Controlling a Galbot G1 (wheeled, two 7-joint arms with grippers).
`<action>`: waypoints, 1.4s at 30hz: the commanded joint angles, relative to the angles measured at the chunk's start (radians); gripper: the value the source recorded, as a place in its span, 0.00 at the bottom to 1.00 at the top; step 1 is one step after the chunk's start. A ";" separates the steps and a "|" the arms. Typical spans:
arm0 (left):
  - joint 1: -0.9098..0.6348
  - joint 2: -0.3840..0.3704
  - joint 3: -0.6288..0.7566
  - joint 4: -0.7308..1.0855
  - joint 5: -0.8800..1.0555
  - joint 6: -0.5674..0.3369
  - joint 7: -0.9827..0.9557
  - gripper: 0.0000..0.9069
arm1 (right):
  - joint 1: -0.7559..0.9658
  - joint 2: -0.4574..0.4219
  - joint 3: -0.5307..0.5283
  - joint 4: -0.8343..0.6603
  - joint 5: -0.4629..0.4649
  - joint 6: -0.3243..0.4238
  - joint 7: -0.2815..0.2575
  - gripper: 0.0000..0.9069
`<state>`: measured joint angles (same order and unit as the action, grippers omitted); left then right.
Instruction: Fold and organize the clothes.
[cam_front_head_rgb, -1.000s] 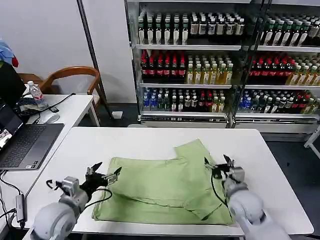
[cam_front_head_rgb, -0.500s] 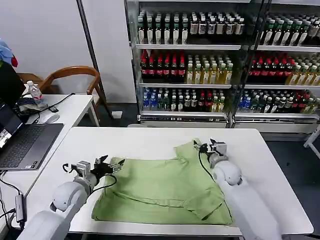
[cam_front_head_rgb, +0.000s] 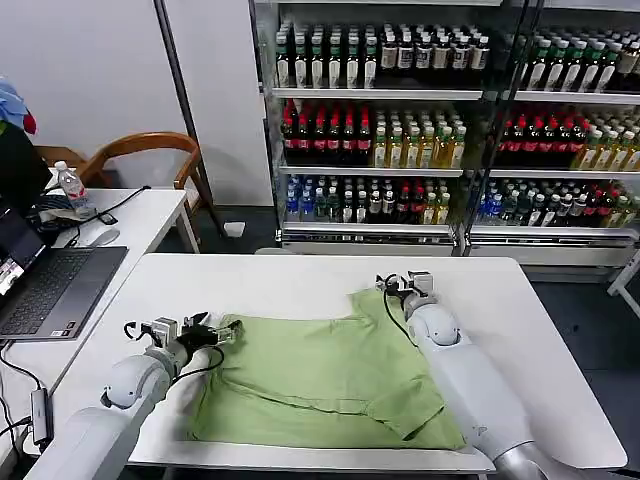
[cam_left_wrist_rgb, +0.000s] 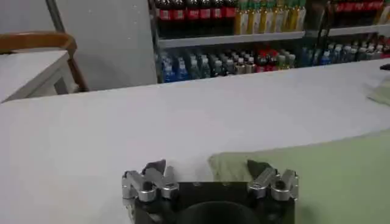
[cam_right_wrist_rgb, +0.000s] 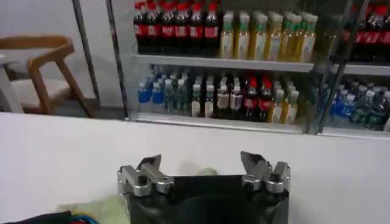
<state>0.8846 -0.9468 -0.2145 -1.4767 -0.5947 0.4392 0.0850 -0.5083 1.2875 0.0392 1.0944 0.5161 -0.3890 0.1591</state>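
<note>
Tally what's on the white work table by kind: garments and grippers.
Light green cotton shirt, spread flat: 1
Grippers, both open: 2, the left gripper at the shirt's left corner, the right gripper at its far sleeve
Total: 3

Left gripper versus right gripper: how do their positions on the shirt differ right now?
The left gripper sits at the green shirt's far left corner, low over the table; the right gripper is at the shirt's far right sleeve tip, farther from the robot. The left fingers straddle the cloth edge; the right ones show cloth just beneath. Both are open, holding nothing.
</note>
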 joint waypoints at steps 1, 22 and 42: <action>-0.026 -0.002 0.013 0.045 0.003 -0.007 0.013 1.00 | 0.039 0.011 -0.021 -0.073 -0.007 0.014 -0.009 1.00; -0.014 -0.013 0.027 0.018 0.008 -0.006 0.022 0.06 | -0.012 -0.012 -0.014 0.028 0.068 -0.026 0.008 0.00; 0.218 0.042 -0.111 -0.284 -0.053 -0.043 -0.011 0.06 | -0.312 -0.202 0.102 0.622 0.166 -0.078 0.055 0.00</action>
<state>0.9851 -0.9229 -0.2631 -1.6044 -0.6201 0.4042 0.0804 -0.6975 1.1523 0.1037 1.4835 0.6373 -0.4427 0.1972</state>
